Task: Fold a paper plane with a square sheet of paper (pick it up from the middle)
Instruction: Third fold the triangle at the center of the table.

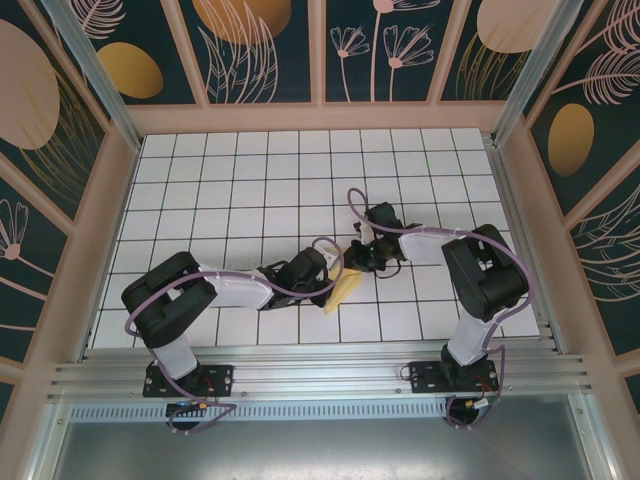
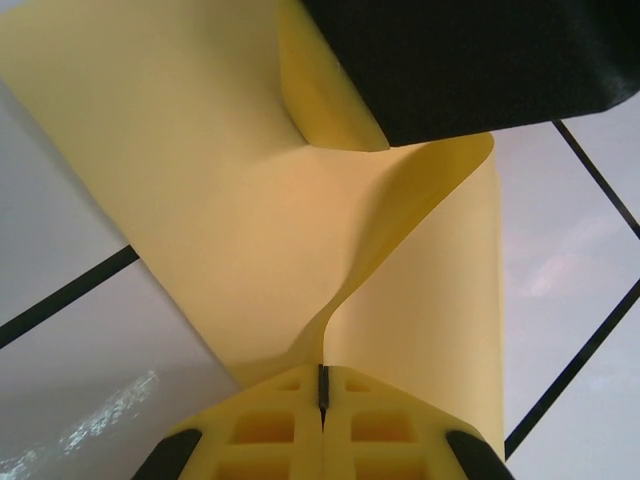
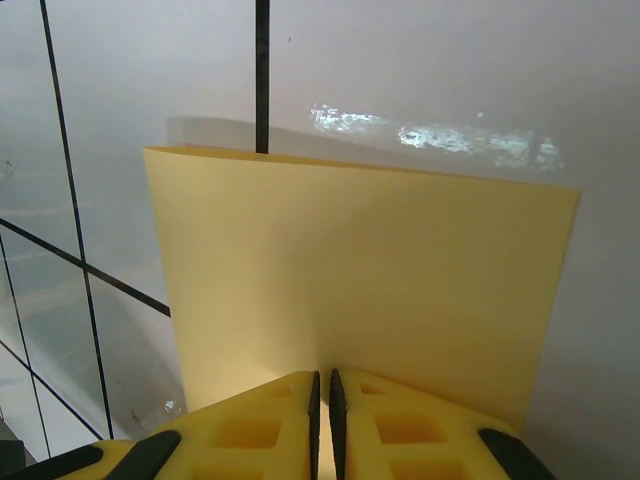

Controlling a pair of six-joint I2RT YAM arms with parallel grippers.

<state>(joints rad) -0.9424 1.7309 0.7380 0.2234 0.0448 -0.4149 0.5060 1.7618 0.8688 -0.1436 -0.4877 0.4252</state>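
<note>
Two claws at the square sheet of paper [image 2: 250, 200]: left claw [image 2: 322, 400] pinched shut, right claw [image 3: 322, 400] part open | sheet buckled at the near middle of the tabletop [image 1: 250, 170] | my worry: pulling apart tears it; twisting sets a stray crease.

right pincer [image 3: 323, 398]: part open at square sheet of paper [image 3: 360, 270] | beneath: white gridded table [image 3: 450, 70]

One square sheet of paper [image 2: 200, 200]; two grippers: left gripper [image 2: 322, 385], right gripper [image 3: 323, 385]; one table [image 1: 250, 170].
</note>
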